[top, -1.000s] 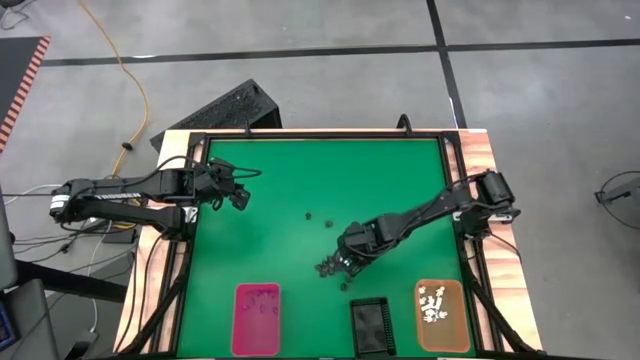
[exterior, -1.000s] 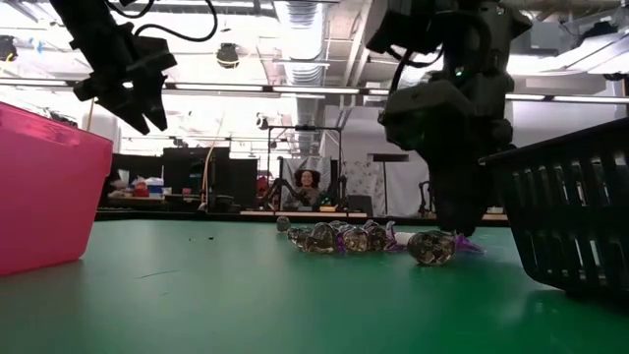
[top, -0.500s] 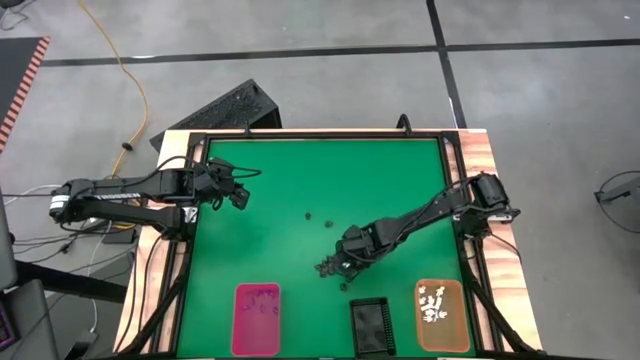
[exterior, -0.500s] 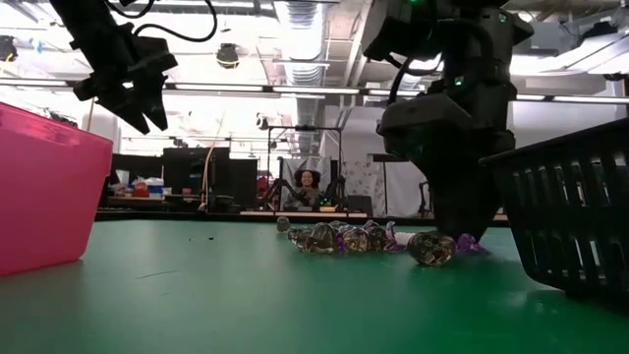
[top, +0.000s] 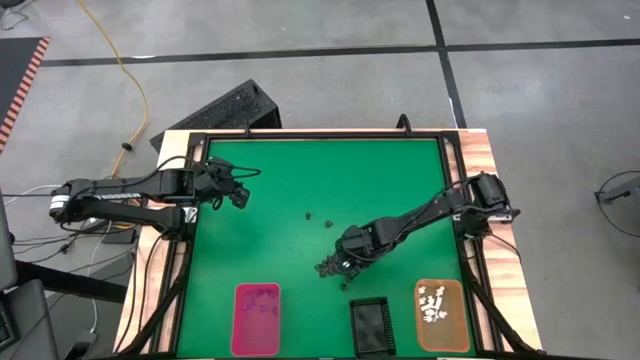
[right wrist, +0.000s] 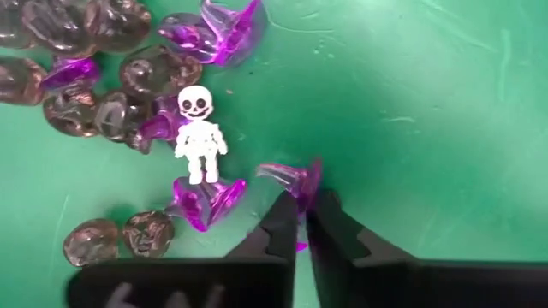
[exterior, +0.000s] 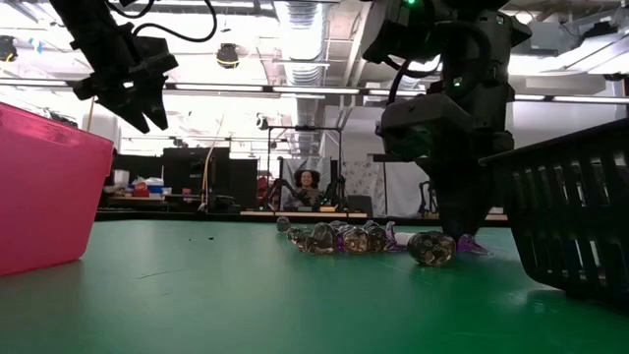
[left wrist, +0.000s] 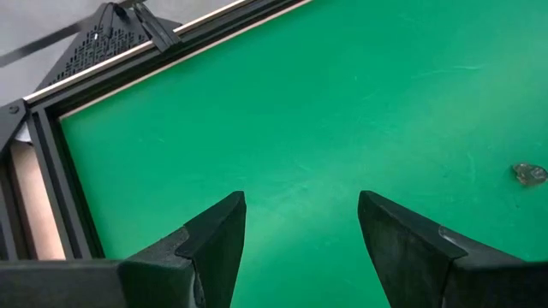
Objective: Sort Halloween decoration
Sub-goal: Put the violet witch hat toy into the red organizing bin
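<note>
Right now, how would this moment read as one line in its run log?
right gripper: shut on purple trinket at the pile | left gripper: open, raised, waiting | white skeleton: unsorted

Lab — exposed ceiling ducts [exterior: 295, 20], concrete floor [top: 330, 90], equipment racks [exterior: 197, 177].

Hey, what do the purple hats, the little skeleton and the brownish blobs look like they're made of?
Purple hats: likely clear tinted plastic, glossy; light passes through and the edges glint.
Skeleton: opaque white plastic by the look, matt, with dark eye sockets and mouth.
Brownish blobs: translucent smoky plastic, shiny highlights; exact shape is hard to tell.
</note>
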### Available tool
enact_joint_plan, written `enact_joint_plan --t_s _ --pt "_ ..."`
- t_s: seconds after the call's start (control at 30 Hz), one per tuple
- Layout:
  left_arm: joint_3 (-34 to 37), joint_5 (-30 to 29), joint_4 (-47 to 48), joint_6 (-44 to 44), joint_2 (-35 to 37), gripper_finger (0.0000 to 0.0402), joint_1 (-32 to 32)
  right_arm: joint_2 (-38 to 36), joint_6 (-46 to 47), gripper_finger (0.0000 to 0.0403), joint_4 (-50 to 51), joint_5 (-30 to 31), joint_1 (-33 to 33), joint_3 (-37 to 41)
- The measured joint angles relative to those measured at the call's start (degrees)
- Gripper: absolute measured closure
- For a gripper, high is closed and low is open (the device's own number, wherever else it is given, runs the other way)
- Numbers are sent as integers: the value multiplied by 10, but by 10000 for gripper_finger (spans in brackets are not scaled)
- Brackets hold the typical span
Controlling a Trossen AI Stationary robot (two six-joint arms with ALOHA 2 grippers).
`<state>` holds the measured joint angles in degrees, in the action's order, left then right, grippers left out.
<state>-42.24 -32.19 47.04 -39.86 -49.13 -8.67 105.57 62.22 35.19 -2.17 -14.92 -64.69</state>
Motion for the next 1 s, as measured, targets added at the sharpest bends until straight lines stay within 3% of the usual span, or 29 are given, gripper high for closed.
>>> enact_joint_plan --t_s 0.1,0.4,0.67,0.83,1.0 --pt "0 0 0 0 0 183 0 0 -25 389 10 0 2 -13" --pt "0 -1 0 0 0 183 0 5 -99 389 43 23 30 -87" --pt "0 -1 0 0 0 183 0 6 -175 389 -25 25 36 -175" --pt "0 0 0 1 0 183 0 46 -258 389 -105 6 31 -244" --pt "0 5 1 4 0 183 0 119 -348 389 -106 -19 19 -354"
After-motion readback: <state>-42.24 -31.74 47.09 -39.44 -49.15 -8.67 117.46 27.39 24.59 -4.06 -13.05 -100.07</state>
